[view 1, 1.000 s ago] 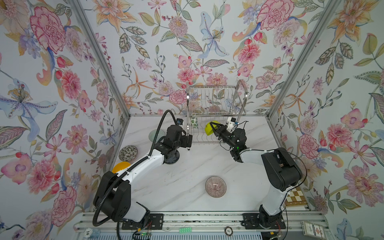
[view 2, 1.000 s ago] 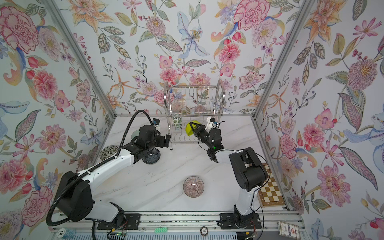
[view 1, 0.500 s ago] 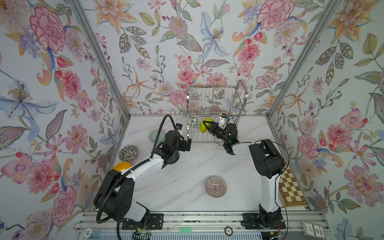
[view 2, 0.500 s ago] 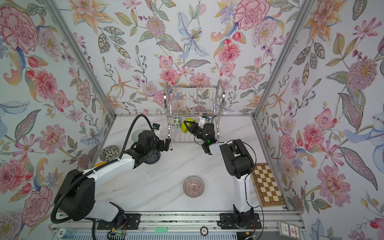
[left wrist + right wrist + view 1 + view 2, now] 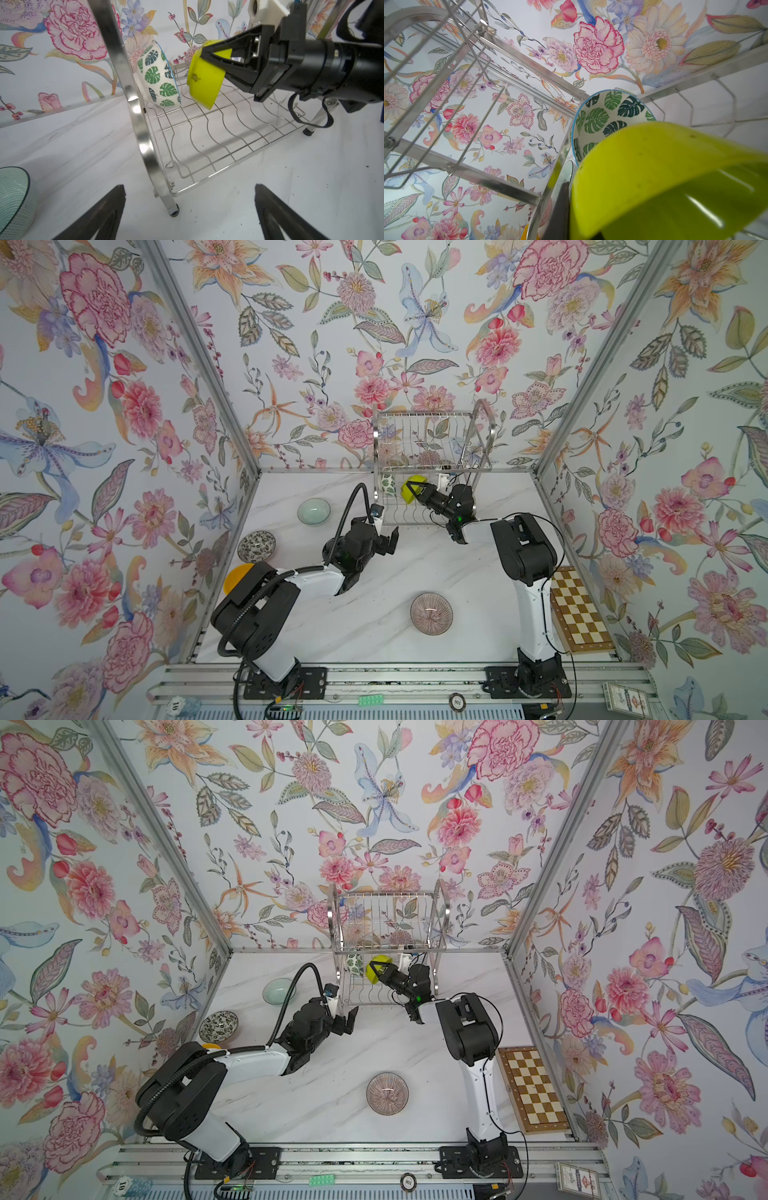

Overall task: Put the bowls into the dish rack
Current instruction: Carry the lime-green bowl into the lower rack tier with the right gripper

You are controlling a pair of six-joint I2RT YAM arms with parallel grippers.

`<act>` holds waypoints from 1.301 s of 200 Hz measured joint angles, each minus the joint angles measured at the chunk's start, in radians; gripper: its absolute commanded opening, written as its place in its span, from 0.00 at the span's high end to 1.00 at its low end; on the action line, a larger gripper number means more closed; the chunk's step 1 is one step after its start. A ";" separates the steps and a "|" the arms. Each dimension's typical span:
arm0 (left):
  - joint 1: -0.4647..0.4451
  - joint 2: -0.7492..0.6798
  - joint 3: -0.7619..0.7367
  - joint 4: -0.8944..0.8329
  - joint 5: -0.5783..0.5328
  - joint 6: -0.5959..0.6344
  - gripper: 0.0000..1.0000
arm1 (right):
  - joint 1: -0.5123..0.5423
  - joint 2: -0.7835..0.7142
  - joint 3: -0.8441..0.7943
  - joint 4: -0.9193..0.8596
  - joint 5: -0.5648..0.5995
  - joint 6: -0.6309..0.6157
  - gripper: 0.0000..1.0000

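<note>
Top views both give you the marble table (image 5: 457, 572) from above. Farthest left, the orange-yellow bowl (image 5: 237, 574) sits half hidden behind the left arm's shoulder. Just beyond it stands the black-white speckled bowl (image 5: 256, 546), and farther back the pale celadon bowl (image 5: 313, 512), all upright on the table.

Your left gripper (image 5: 386, 533) hovers just in front of the dish rack (image 5: 482, 427) at its left leg. Its jaws are spread wide and hold nothing; the left wrist view shows both fingers (image 5: 108, 207) well apart.

On the rack's lower tier, the green-leaf white bowl (image 5: 158, 81) stands on edge against the left frame. Just beside it, with a small gap, your right gripper (image 5: 204, 53) is clamped tight on the rim of the lime green bowl (image 5: 204, 83). The bowl is tilted on edge over the lower tier's wires. You cannot tell whether its lower edge touches them.

Near the front of the table, the pink radial-striped bowl (image 5: 431, 613) sits upright and alone. At the far right, a wooden chessboard (image 5: 579, 614) lies flat along the table edge.
</note>
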 measured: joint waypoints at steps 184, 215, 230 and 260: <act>-0.013 0.083 0.106 -0.050 -0.131 0.119 0.01 | -0.033 0.244 0.411 -0.110 -0.237 0.033 1.00; -0.013 0.083 0.106 -0.068 -0.137 0.119 0.01 | -0.033 0.259 0.429 -0.109 -0.256 0.043 1.00; -0.013 0.083 0.106 -0.071 -0.139 0.120 0.01 | -0.033 0.264 0.437 -0.110 -0.261 0.043 1.00; -0.013 0.083 0.107 -0.079 -0.139 0.120 0.01 | -0.034 0.286 0.473 -0.109 -0.282 0.062 1.00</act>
